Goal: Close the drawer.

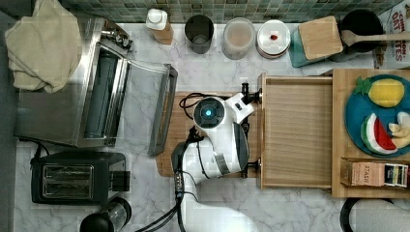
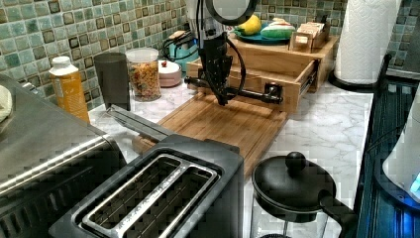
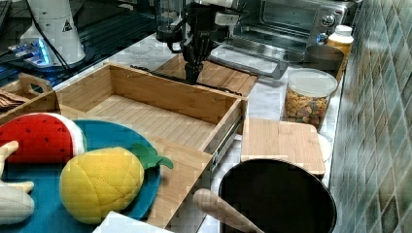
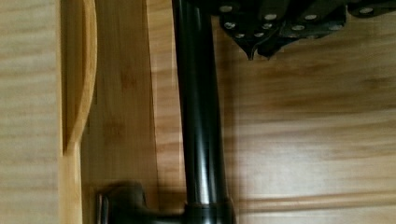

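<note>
The drawer [image 1: 297, 135] is a light-wood tray pulled far out of its low wooden cabinet, and its plain floor [image 3: 145, 116] is bare. A black bar handle [image 2: 252, 93] runs across its front panel, seen close up in the wrist view [image 4: 198, 116]. My gripper [image 2: 223, 99] points straight down just in front of the handle, on the cutting-board side. Its fingers are shut together with nothing between them [image 4: 261, 49]. In the right view the gripper [image 3: 191, 77] hangs just beyond the drawer's front panel. From above, the arm [image 1: 217, 135] covers most of the handle.
A bamboo cutting board [image 2: 233, 124] lies under the gripper. The toaster oven's glass door [image 1: 154, 111] hangs open beside it. A black toaster [image 1: 72, 179], jars [image 1: 238, 36] along the tiled wall and a paper towel roll [image 2: 364, 39] stand around. A blue plate [image 1: 355, 121] of toy fruit sits on the cabinet.
</note>
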Robot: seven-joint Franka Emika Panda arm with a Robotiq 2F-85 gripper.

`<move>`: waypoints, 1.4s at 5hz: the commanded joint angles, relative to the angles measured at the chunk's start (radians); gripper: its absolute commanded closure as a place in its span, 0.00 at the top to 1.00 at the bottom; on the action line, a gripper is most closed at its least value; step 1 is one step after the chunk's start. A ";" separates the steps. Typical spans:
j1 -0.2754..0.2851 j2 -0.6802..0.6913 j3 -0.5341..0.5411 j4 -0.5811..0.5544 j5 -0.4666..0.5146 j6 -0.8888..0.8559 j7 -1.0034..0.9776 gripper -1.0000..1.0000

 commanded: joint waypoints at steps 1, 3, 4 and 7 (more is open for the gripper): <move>-0.088 -0.063 -0.089 -0.070 -0.103 0.103 -0.079 0.00; -0.140 -0.076 -0.171 -0.078 -0.123 0.162 -0.186 0.00; -0.166 -0.051 -0.236 -0.055 -0.122 0.198 -0.229 0.00; -0.340 0.025 -0.308 0.054 -0.017 0.273 -0.567 0.00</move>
